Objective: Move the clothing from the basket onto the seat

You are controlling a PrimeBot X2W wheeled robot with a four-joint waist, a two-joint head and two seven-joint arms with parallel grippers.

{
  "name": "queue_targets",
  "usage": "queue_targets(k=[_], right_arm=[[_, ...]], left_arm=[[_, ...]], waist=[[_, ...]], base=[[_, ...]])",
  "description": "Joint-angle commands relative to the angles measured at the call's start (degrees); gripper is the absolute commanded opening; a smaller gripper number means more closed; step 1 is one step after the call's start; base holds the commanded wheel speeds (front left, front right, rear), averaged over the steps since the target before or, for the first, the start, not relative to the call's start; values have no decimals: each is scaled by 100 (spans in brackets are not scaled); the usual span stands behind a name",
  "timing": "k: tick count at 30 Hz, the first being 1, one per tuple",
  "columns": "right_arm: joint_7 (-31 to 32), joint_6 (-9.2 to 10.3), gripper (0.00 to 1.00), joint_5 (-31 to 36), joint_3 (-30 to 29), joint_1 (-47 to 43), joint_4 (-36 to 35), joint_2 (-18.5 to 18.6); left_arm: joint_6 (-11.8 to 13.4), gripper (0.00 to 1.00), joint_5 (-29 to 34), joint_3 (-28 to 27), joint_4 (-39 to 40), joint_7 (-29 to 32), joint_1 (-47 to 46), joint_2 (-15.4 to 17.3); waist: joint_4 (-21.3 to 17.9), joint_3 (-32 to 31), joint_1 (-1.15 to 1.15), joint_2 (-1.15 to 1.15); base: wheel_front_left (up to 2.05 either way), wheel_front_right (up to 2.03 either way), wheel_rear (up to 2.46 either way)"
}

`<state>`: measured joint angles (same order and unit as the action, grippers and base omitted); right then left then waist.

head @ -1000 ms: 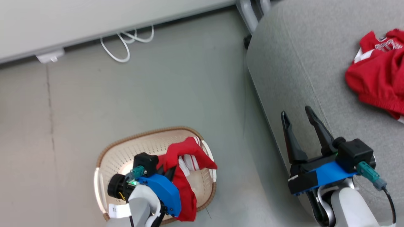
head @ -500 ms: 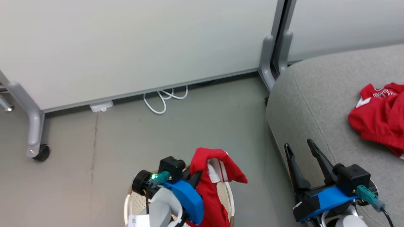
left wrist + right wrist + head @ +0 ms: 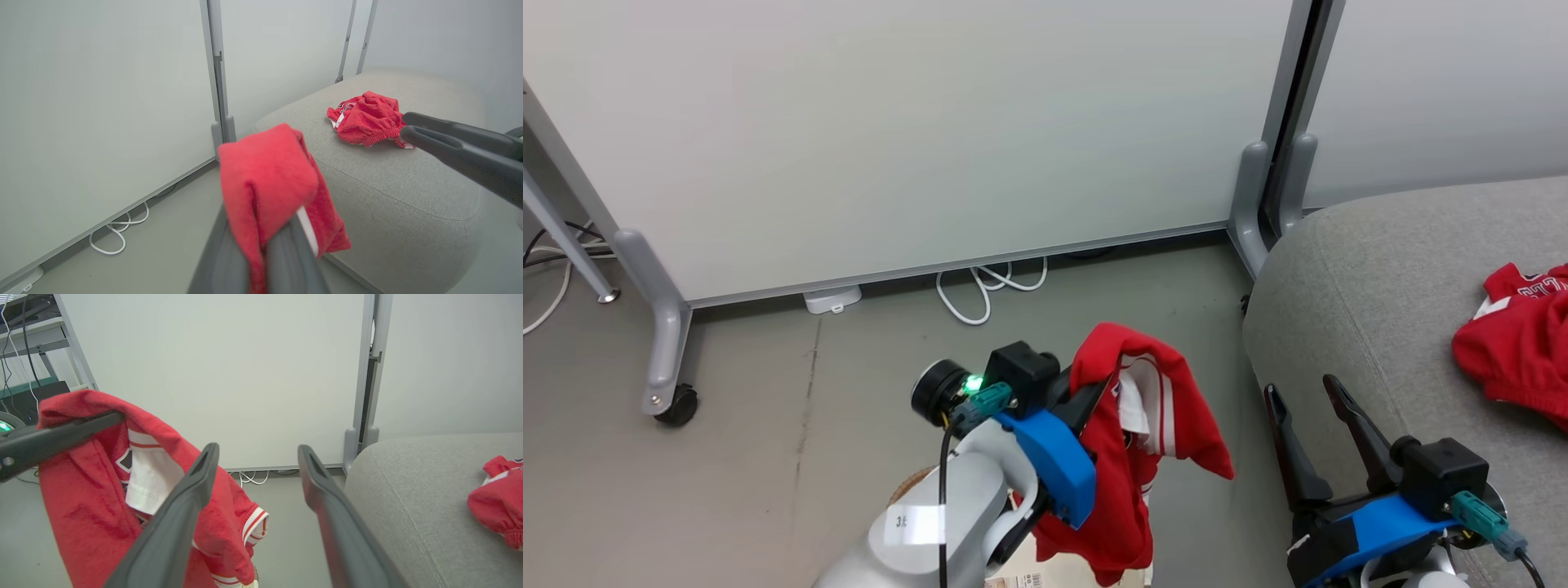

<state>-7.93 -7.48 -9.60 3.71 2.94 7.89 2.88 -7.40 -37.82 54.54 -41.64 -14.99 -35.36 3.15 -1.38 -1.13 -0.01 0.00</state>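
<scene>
In the head view, the left gripper point(image 3: 1094, 390) is clamped on a fold of the red jersey point(image 3: 1143, 465). The jersey hangs free over the basket point(image 3: 905, 488), which the arm mostly hides. The right gripper point(image 3: 1300, 390) stands spread and empty at the edge of the grey seat point(image 3: 1380, 310), where a lettered red garment point(image 3: 1511, 351) already lies.

In the left wrist view, the fingers point(image 3: 286, 261) pinch the jersey near its top, and the seat lies ahead to the right. Doing this well likely means raising the hem clear of the cushion's rounded edge. The arm should then swing across and let go well inboard, beside the lying garment.

In the right wrist view, the open right fingers point(image 3: 184, 506) sit between the jersey and the seat. The carry should pass above them so the cloth doesn't snag.
</scene>
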Motion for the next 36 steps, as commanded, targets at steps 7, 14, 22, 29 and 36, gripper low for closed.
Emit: queue_targets(k=[7, 14, 22, 29, 36], right_arm=[[46, -3, 100, 14, -6, -89, -29, 2], [32, -3, 100, 8, 22, -38, 28, 2], [50, -2, 100, -30, 90, 20, 68, 2], [57, -3, 100, -14, 75, 51, 76, 2], [107, -3, 100, 6, 126, 91, 101, 2]], left_arm=[[-11, 0, -496, 551, 63, -28, -642, -28], [-9, 0, -1236, 1161, 111, 36, -1358, -24], [-9, 0, -1638, 1466, 25, 0, -1715, -26], [-9, 0, -1821, 1611, 29, -26, -1782, -26], [-9, 0, -1846, 1633, 23, -26, -1803, -27]], waist=[[107, -26, 1, 0], [154, -21, 1, 0], [117, 2, 1, 0], [84, 35, 1, 0], [82, 67, 1, 0]], base=[[0, 0, 0], [0, 0, 0], [0, 0, 0], [0, 0, 0], [0, 0, 0]])
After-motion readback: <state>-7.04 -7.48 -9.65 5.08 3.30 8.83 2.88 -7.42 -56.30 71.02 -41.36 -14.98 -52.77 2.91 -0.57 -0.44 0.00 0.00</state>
